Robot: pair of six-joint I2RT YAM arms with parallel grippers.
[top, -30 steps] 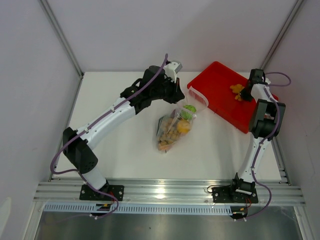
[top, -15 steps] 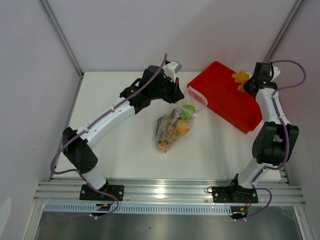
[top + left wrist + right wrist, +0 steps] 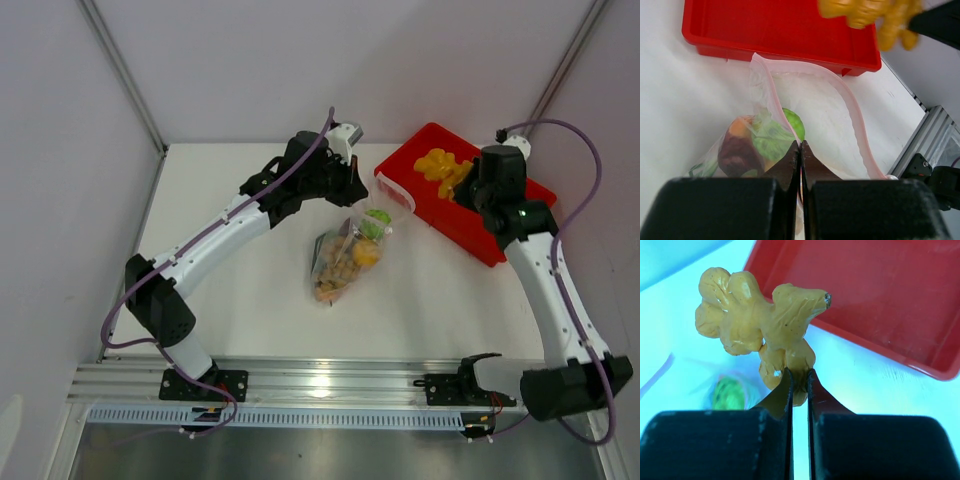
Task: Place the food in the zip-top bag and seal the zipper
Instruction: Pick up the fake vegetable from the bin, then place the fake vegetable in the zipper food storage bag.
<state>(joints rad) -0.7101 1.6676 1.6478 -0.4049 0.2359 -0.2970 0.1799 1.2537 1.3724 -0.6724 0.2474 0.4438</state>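
Loading: left hand (image 3: 800, 148) pinches the zip-top bag (image 3: 341, 260) rim; right hand (image 3: 799, 379) clamps a lumpy yellow piece (image 3: 756, 319), needed over the mouth.

Food (image 3: 366, 252) in bag (image 3: 338, 262), left of tray (image 3: 452, 214)

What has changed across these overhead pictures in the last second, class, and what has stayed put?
The right gripper, shut on a yellow lumpy piece, has lifted it off the right end of the red tray and carried it left, toward the zip-top bag. Nothing was let go. The left gripper stays clamped on the bag's mouth, and the bag with its food has not moved.
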